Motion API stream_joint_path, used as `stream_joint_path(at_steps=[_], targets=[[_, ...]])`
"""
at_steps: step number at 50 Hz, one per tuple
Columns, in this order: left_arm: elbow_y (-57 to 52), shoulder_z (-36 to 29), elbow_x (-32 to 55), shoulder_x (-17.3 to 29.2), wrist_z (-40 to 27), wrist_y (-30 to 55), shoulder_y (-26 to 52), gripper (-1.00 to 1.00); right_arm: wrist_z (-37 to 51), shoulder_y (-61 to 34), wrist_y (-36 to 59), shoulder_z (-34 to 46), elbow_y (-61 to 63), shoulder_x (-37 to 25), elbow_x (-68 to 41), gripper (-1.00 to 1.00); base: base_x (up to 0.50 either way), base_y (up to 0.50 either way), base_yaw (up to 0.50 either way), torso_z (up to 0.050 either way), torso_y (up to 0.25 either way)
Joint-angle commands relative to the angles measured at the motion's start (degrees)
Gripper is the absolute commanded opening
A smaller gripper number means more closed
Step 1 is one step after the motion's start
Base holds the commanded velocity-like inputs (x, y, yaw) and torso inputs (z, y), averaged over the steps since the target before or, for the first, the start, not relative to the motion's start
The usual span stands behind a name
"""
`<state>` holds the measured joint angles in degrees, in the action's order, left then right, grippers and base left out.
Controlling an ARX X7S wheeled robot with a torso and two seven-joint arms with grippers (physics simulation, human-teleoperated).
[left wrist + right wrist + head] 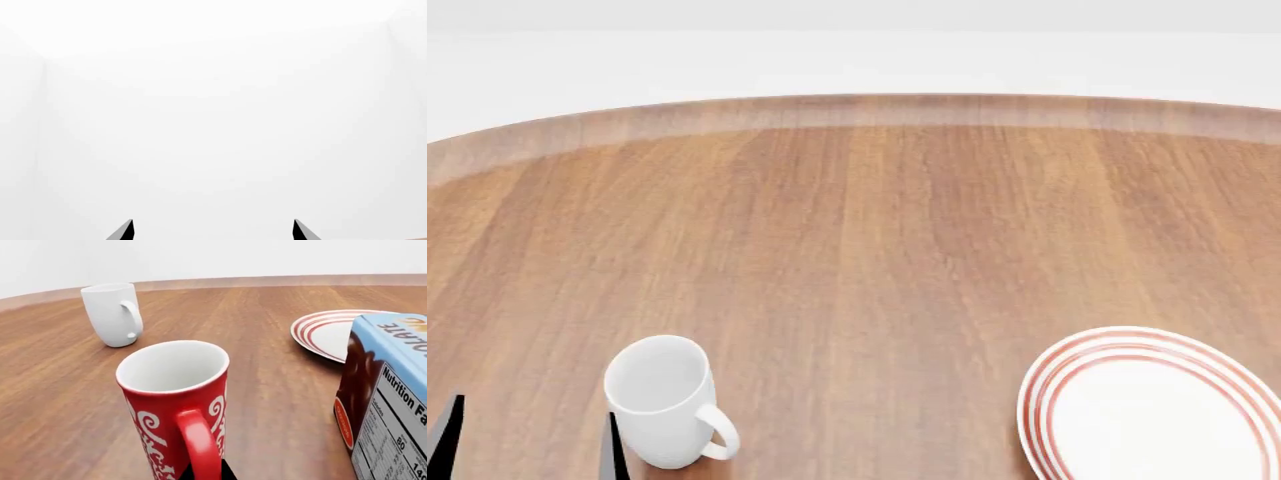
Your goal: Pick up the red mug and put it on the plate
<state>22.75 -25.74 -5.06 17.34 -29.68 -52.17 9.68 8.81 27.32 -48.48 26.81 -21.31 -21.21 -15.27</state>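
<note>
plainly, nearer arm: right; its wrist camera looks straight at the red mug (175,405), handle toward it.
mug's long axis: upright, on the wooden table (868,250), out of the head view.
right gripper: barely visible, spread cannot be told.
left gripper (213,231): spread, empty.
plate (1154,405): near the table's near right edge, beyond the mug to its right.

We see a wooden table (868,250) with a smooth brown grain running in long streaks and a soft sheen. The white mug (667,400) looks like glazed ceramic, smooth and faintly glossy. The red mug (175,405) has the same glazed look, shiny red outside with white swirls and a matt white inside. The plate (1154,405) looks like smooth white ceramic with painted red rings. The box (383,390) looks like printed cardboard with a slight gloss.
</note>
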Motion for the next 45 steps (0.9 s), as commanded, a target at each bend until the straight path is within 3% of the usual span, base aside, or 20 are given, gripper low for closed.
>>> stream_joint_path(at_steps=[1, 10, 25, 35, 45], targets=[[0.09, -0.16, -0.15, 0.09, -0.31, -0.18, 0.09, 1.00, 0.02, -0.18, -0.13, -0.02, -0.81, 0.12, 0.05, -1.00, 0.00, 0.00, 0.00, 0.000, 0.000], [0.29, -0.26, -0.36, 0.14, -0.64, -0.57, 0.20, 1.00, 2.60, 1.28, 1.75, -1.11, 3.53, -0.78, 0.67, -1.00, 0.00, 0.00, 0.00, 0.000, 0.000], [0.76, -0.61, -0.37, 0.25, -0.96, -1.45, 0.47, 1.00, 15.32, 13.62, 16.54, -6.79, 41.38, -9.27, 4.82, -1.00, 0.00, 0.00, 0.00, 0.000, 0.000], [0.84, -0.79, -0.45, 0.34, -1.22, -1.60, 0.55, 1.00, 18.48, 13.82, 23.83, -8.45, 51.89, -12.42, 3.12, -1.00, 0.00, 0.00, 0.00, 0.000, 0.000], [0.86, -0.96, -0.54, 0.44, -1.46, -1.64, 0.62, 1.00, 23.19, 10.09, 39.20, -10.90, 64.59, -16.77, -1.95, -1.00, 0.00, 0.00, 0.00, 0.000, 0.000]])
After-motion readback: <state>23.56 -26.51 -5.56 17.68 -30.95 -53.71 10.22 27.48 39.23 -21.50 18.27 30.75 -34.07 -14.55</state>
